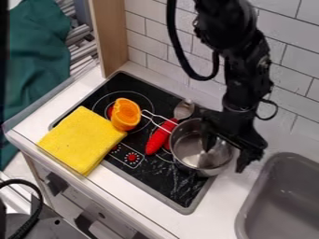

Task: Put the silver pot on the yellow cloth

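Tiles [149, 30] rise behind a white counter [118, 179] with a glossy black stovetop [165, 182]. Right of centre sits the round, shiny silver pot [185, 145], its wire handle and long axis pointing upper left. The black gripper [225, 158] straddles its rim, spread wide, gripping nothing. The flat, matte yellow cloth [81, 140] lies at left.

Black robot arm, entering at the top edge right of centre; its gripper [225, 153] hangs at the silver pot [183, 147], fingers apart, one over the interior and one beyond the right side. The pot stands on the black stove [163, 186], its wire handle pointing upper left. Beside it lies a red-handled spoon [158, 138]. Left of centre, an orange toy [126, 115] adjoins the yellow cloth [81, 139]. Lower right: grey sink [283, 186].
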Robot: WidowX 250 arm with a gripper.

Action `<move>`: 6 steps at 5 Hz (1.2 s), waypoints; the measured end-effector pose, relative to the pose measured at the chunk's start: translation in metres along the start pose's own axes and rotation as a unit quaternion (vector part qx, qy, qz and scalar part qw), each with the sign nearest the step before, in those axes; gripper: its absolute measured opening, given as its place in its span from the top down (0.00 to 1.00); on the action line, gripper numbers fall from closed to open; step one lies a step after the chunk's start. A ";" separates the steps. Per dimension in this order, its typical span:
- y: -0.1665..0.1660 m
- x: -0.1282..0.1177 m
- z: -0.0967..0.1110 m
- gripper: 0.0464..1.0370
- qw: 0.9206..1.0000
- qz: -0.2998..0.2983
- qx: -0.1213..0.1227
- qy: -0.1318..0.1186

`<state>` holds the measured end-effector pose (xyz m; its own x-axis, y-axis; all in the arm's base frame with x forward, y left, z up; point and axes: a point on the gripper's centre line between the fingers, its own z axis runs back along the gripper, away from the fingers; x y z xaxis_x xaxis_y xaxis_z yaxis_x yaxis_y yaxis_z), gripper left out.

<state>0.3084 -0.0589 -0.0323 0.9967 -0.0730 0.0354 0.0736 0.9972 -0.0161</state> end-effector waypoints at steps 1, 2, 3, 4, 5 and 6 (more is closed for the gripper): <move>0.002 -0.002 -0.011 0.10 1.000 0.004 -0.003 0.016; 0.003 -0.001 -0.011 0.36 1.000 0.010 -0.006 0.011; 0.003 -0.001 -0.012 0.59 1.000 0.007 -0.008 0.010; 0.003 -0.004 -0.012 0.81 1.000 0.001 -0.006 0.010; -0.002 -0.005 -0.008 0.95 1.000 -0.016 0.001 -0.001; -0.007 -0.003 0.004 0.98 1.000 -0.020 0.006 -0.021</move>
<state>0.3051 -0.0654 -0.0283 0.9906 -0.1119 0.0785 0.1124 0.9937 -0.0010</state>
